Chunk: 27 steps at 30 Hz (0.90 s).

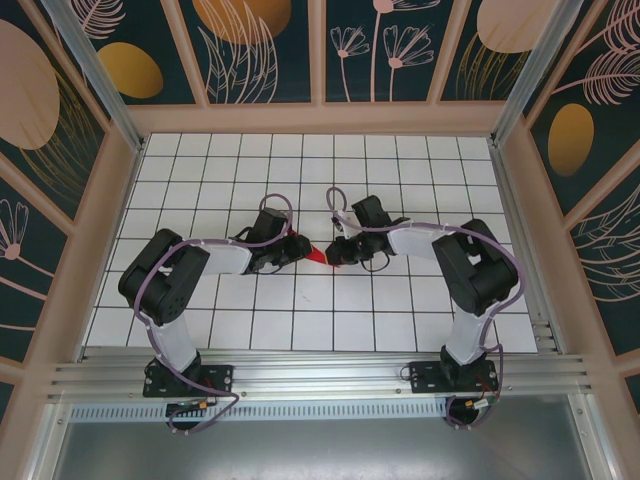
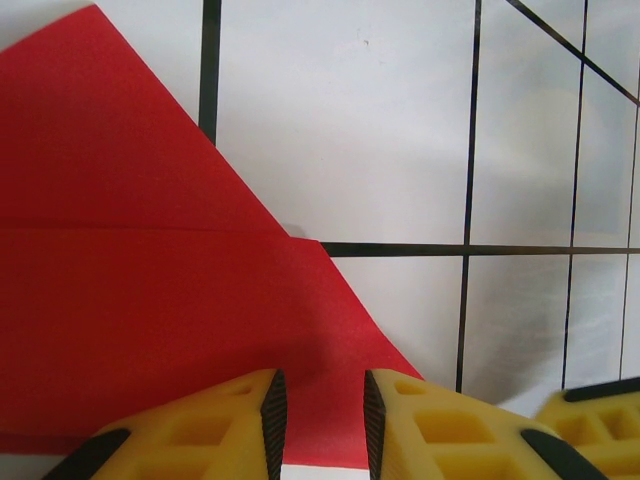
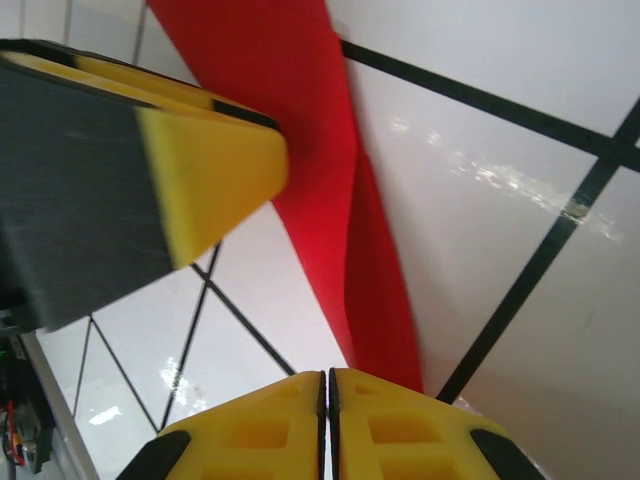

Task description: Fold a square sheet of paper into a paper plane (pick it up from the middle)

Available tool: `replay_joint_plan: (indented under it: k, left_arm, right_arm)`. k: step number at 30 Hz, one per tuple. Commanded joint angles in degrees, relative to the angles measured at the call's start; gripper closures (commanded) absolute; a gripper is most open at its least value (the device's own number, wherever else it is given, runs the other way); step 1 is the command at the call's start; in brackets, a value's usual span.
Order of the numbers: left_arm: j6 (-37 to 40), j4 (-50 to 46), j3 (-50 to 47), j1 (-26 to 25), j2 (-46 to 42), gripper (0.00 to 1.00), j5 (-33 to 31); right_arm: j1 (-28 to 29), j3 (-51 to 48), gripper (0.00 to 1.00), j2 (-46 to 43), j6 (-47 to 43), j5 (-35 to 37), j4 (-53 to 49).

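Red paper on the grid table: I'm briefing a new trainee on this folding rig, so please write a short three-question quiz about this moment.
1. True or false: the right gripper has its fingers closed together.
2. Fill in: in the left wrist view, the left gripper has its fingers ___, with red paper showing in the gap.
3. Seen from above, the red paper lies: A) between the two grippers; B) far to the left of both; C) far to the right of both.
Key: 1 true; 2 apart; 3 A.
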Motion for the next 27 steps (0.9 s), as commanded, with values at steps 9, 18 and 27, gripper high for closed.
replay_joint_plan:
  k: [9, 18, 27]
  left_arm:
    - [1.93, -4.68, -0.68, 0.90, 4.33, 0.70, -7.11]
    - [1.94, -4.79, -0.69, 0.93, 4.36, 0.70, -7.22]
    - [1.99, -4.92, -0.62, 0.90, 4.45, 0.70, -7.35]
  right_arm:
    - [-0.01, -2.64, 0.88, -0.22, -1.25, -0.65, -1.91]
    - [-0.31, -3.65, 0.88, 1.00, -1.23, 0.84, -1.81]
    - [-2.61, -4.47, 0.88, 2.22, -1.10, 1.46, -1.67]
